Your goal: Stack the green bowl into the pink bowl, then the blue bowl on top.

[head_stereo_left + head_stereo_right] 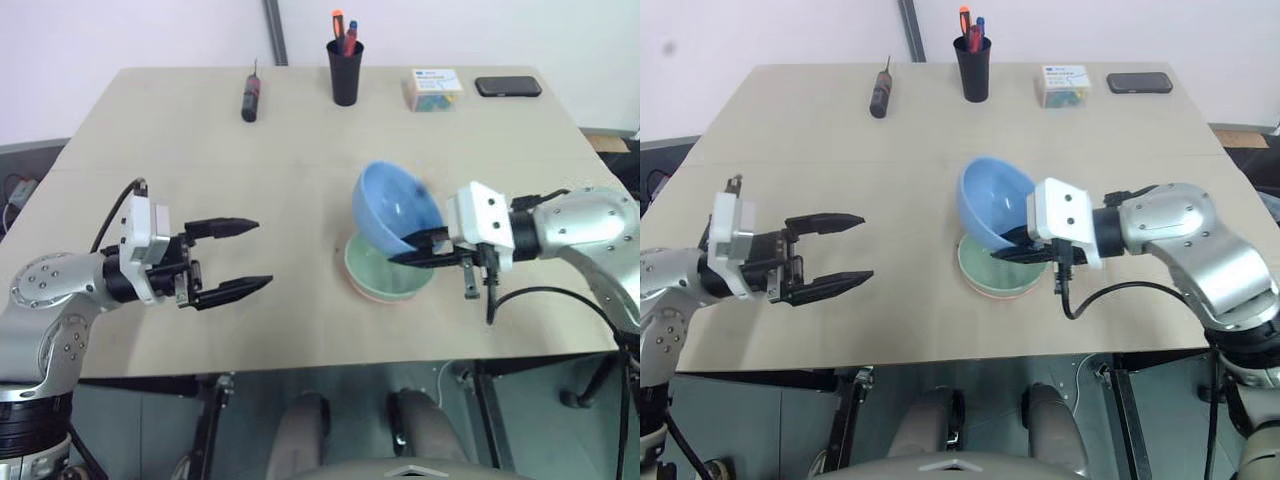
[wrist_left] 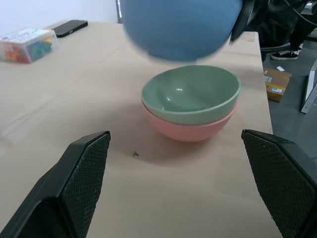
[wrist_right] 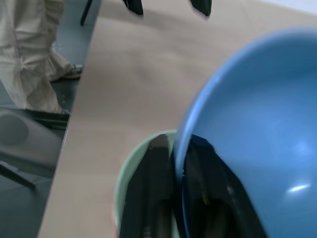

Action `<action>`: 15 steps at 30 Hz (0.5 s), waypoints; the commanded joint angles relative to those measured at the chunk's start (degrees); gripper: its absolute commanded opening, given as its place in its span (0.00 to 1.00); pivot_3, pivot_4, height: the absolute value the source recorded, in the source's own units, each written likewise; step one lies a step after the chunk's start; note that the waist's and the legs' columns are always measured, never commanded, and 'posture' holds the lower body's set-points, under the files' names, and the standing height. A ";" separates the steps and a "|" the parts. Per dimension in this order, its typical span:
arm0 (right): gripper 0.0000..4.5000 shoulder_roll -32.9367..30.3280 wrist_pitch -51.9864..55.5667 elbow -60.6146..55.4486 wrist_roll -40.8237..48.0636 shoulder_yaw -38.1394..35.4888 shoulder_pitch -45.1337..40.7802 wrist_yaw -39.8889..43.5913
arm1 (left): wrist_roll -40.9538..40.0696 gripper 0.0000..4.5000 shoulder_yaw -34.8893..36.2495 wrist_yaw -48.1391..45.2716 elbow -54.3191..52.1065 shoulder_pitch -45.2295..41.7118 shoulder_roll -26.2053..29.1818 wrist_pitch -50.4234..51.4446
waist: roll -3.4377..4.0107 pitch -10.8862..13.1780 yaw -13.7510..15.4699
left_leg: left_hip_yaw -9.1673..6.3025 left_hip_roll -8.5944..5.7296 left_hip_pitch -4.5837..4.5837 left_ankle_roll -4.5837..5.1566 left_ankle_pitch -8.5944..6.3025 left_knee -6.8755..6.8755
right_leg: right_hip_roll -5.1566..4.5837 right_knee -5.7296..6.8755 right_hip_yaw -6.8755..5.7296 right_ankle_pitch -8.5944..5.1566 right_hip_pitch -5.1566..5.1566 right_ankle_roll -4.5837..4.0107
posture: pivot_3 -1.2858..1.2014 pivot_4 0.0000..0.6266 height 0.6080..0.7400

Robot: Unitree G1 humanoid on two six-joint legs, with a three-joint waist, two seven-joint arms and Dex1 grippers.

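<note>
Right gripper (image 1: 1012, 246) clamped on the rim of the round, smooth, sky-blue plastic bowl (image 1: 992, 203), one black finger inside the wall and one outside, as seen in the right wrist view. Blue bowl held in the air, tilted with its opening facing up and toward the right arm, hanging just above the stack without touching it. Below it, the round, pale mint-green plastic bowl (image 2: 190, 93) nested upright inside the round, salmon-pink plastic bowl (image 2: 187, 130), both resting on the light wooden table (image 1: 300, 130) near its front edge, right of centre. Left gripper (image 1: 240, 256) spread wide, holding nothing, fingers level and pointing toward the bowls, well apart from them over bare tabletop. Along the far edge of the table: a black screwdriver (image 1: 250, 98), a black pen cup (image 1: 345, 70) with pens, a small clear box (image 1: 433, 88) of coloured items, a black phone (image 1: 508, 87).
</note>
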 commanded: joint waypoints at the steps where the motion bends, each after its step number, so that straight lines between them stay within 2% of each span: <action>1: 0.45 -2.25 0.52 -0.01 -0.44 -1.30 1.91 0.76 | -0.34 1.00 0.10 0.09 -1.24 -0.66 0.40 -0.42 | 0.00 0.00 0.06 | 0.01 0.00 -0.02 0.00 0.00 -0.01 | 0.00 -0.01 0.00 0.00 -0.02 0.00 | 0.52 0.24 1.00; 2: 0.51 -2.67 1.42 -0.76 0.60 -2.37 2.27 0.96 | -0.43 1.00 0.18 0.16 -1.48 -0.53 0.39 -0.29 | 0.00 0.00 0.04 | 0.02 0.00 -0.07 0.00 0.00 -0.02 | 0.00 -0.03 0.01 0.00 -0.07 0.00 | 0.52 0.24 1.00; 6: 0.94 -2.80 5.09 -3.91 5.15 -7.73 3.29 -1.05 | -0.73 1.00 0.37 0.63 -2.79 0.41 0.17 0.04 | 0.00 0.01 -0.23 | 0.01 0.01 -0.15 0.00 0.00 -0.06 | 0.00 -0.06 0.03 0.00 -0.16 0.00 | 0.52 0.24 1.00; 7: 0.98 -1.78 5.58 -4.76 6.11 -9.82 3.74 -3.12 | -0.89 1.00 0.50 1.16 -3.28 0.81 0.04 0.42 | 0.00 0.00 -0.26 | 0.01 0.02 -0.14 0.00 0.00 -0.06 | 0.00 -0.05 0.03 0.00 -0.16 0.00 | 0.52 0.24 1.00; 12: 0.98 -0.09 11.44 -9.60 11.96 -21.07 9.25 -11.45 | 0.31 1.00 0.03 6.30 -6.40 2.45 -0.95 2.10 | -0.03 -0.01 -0.11 | -0.01 0.02 -0.10 0.00 0.00 -0.06 | 0.00 -0.03 0.01 0.00 -0.10 0.01 | 0.52 0.24 1.00; 15: 0.98 0.62 10.92 -12.38 10.61 -27.00 16.03 -15.92 | 2.37 1.00 -1.44 10.53 -8.48 2.78 -2.34 2.25 | -0.09 -0.04 0.75 | -0.05 0.01 -0.11 0.00 0.00 -0.06 | -0.01 -0.06 -0.03 -0.01 -0.06 0.01 | 0.52 0.24 1.00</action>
